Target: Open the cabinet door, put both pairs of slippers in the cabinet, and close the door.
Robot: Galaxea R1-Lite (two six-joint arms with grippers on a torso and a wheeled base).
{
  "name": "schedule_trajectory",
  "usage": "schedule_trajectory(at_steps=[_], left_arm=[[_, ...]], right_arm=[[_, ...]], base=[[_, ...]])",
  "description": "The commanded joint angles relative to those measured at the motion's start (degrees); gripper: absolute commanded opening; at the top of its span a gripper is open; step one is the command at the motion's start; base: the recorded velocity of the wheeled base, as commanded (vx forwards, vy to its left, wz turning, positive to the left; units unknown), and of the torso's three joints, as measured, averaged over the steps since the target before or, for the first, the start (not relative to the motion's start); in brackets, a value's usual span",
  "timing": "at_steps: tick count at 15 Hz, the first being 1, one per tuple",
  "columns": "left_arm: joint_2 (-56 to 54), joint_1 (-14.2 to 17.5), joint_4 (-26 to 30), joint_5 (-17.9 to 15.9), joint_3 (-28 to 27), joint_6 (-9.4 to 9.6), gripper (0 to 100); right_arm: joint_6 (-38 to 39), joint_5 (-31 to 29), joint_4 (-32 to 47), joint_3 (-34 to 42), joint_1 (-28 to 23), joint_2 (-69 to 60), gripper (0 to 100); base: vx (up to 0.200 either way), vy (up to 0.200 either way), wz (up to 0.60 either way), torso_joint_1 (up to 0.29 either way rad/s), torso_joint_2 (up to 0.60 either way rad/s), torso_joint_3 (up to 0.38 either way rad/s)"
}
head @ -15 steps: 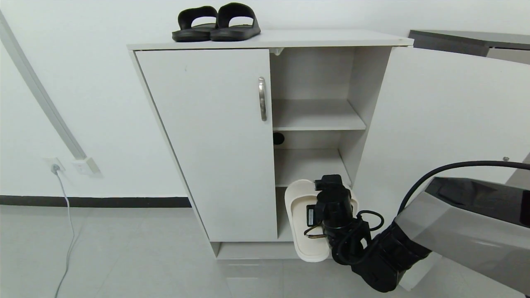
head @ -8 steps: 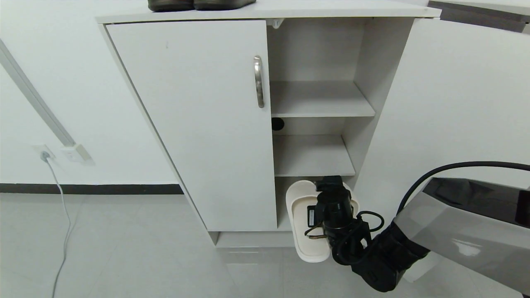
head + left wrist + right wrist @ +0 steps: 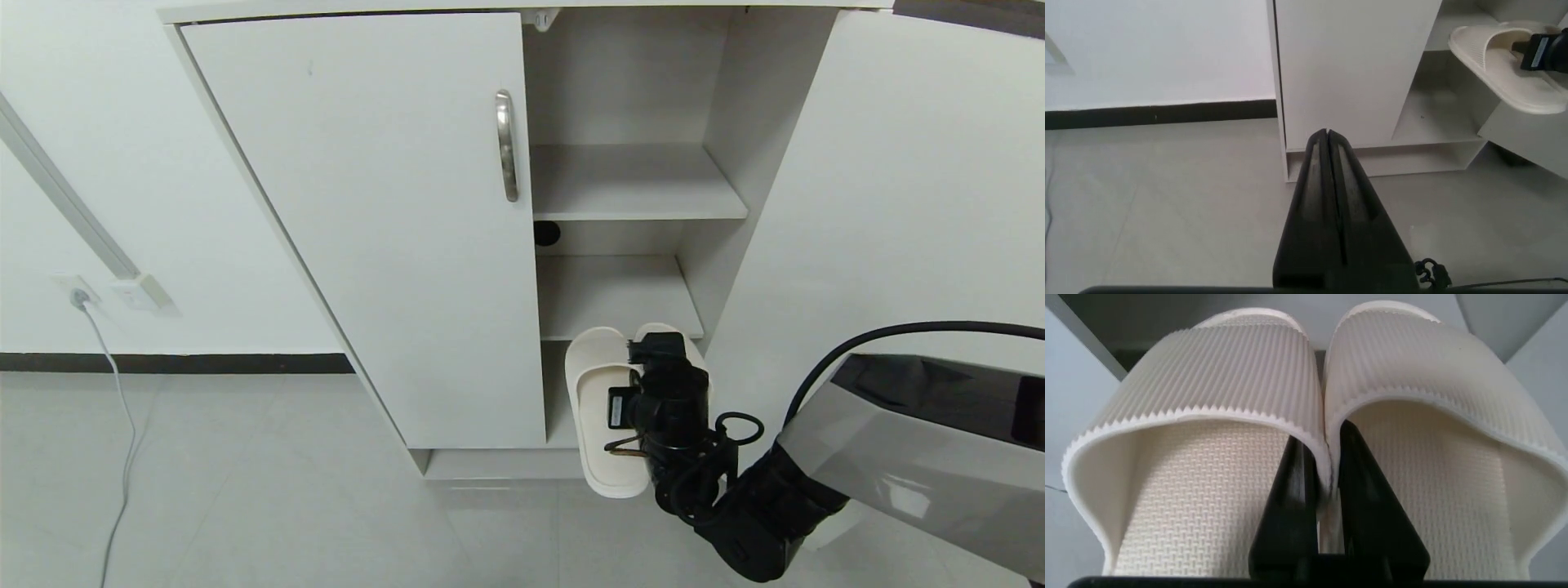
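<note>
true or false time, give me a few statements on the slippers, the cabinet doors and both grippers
The right gripper is shut on the pair of cream ribbed rubber slippers. True.
The white cabinet's right door is closed. False: it stands open.
The left gripper holds a slipper. False: its fingers are shut on nothing, over the grey floor.
The left door with the metal bar handle is closed. True.

One cabinet [image 3: 731, 245] with two doors [image 3: 367, 229], one handle [image 3: 506, 145] and two shelves [image 3: 629, 181]. Two white slippers [image 3: 596, 408], making one pair. Two end effectors: left end effector [image 3: 1326, 143], right end effector [image 3: 1325, 469]. Two wall sockets [image 3: 77, 292].
</note>
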Motion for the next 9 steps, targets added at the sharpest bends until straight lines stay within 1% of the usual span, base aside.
schedule_trajectory(at_steps=[1,4,9], left_arm=[[0.1,0.0,0.0,0.0,0.0,0.01,0],[0.1,0.0,0.0,0.0,0.0,0.1,0],[0.0,0.0,0.0,0.0,0.0,0.1,0]], right_arm=[[-1.0,-0.1,-2.3,0.4,0.0,1.3,0],[-3.0,0.0,-6.6,0.4,0.0,3.4,0],[-3.0,0.0,-7.2,0.4,-0.2,3.8,0]], base=[[0.0,0.0,0.0,0.0,0.0,0.0],[0.0,0.0,0.0,0.0,0.0,0.0],[0.0,0.0,0.0,0.0,0.0,0.0]])
